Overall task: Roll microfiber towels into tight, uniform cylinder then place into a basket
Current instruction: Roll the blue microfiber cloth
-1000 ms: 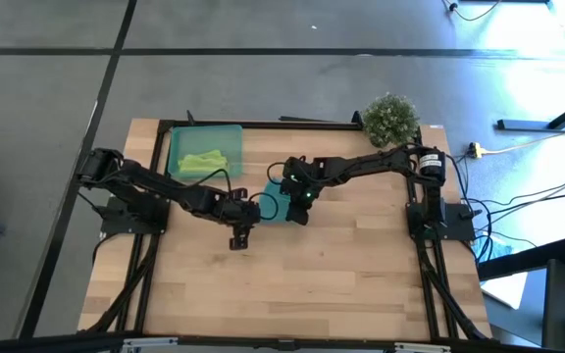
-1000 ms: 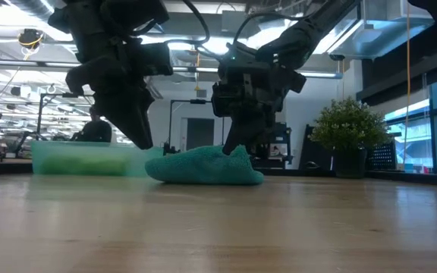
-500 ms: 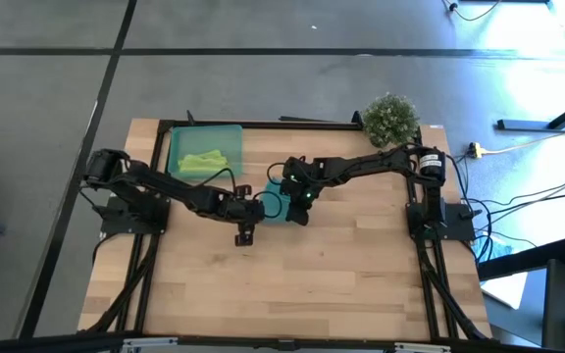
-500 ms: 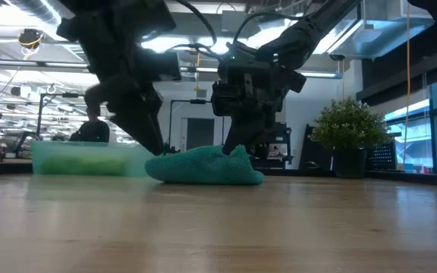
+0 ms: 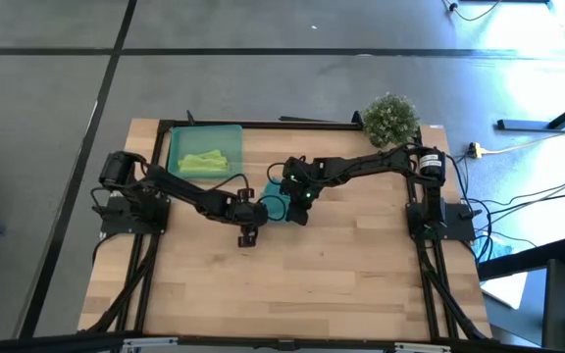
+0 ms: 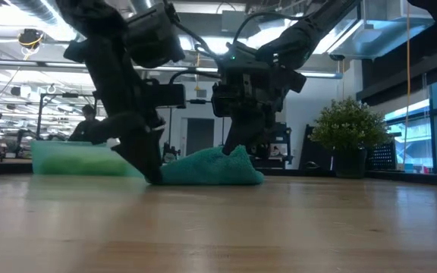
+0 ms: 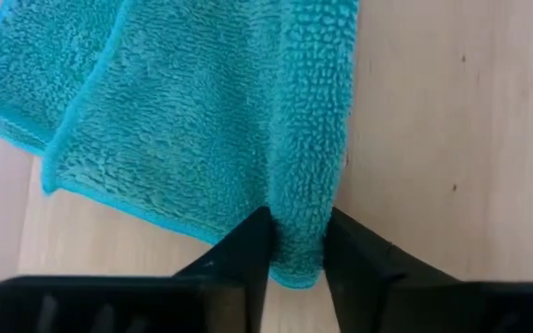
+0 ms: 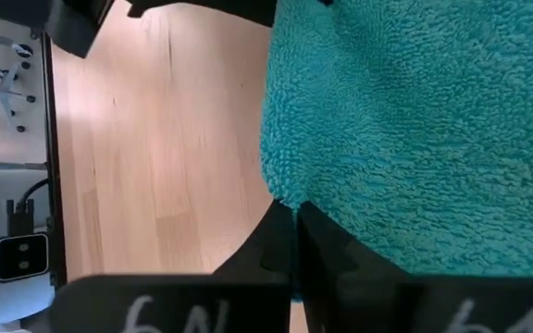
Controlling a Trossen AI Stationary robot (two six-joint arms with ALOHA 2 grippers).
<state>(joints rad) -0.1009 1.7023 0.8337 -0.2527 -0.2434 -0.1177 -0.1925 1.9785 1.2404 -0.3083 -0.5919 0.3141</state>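
The teal towel point(image 5: 275, 202) lies bunched on the table's middle, also shown in the low view point(image 6: 207, 170). My left gripper point(image 6: 152, 174) is down at its left end, closing on a fold point(image 7: 296, 222). My right gripper point(image 6: 234, 148) stands over the towel's right part, shut on it point(image 8: 294, 208). The lime-green towel point(image 5: 204, 159) lies loosely rolled in the teal-green basket point(image 5: 179, 137) at the far left. My left gripper has a raised fold at the towel's end point(image 7: 300, 242) between its two fingers point(image 7: 248, 250). It comes slanting down from the table's left. The towel lies on the table. My right gripper pinches the towel's edge point(image 8: 280, 190) from above with its fingers close together. The cloth rises in a small peak point(image 6: 240, 153) at the fingers. The remainder lies on the table.
A potted plant point(image 5: 391, 118) stands at the table's far right corner. The basket also shows in the low view point(image 6: 74, 159), behind my left arm. Bare wood lies toward the table's near edge point(image 5: 292, 284).
My left gripper has gone toward the table's right and down, and its fingertips have reached the teal towel's left end at the table top. My right gripper and the towel have kept still.
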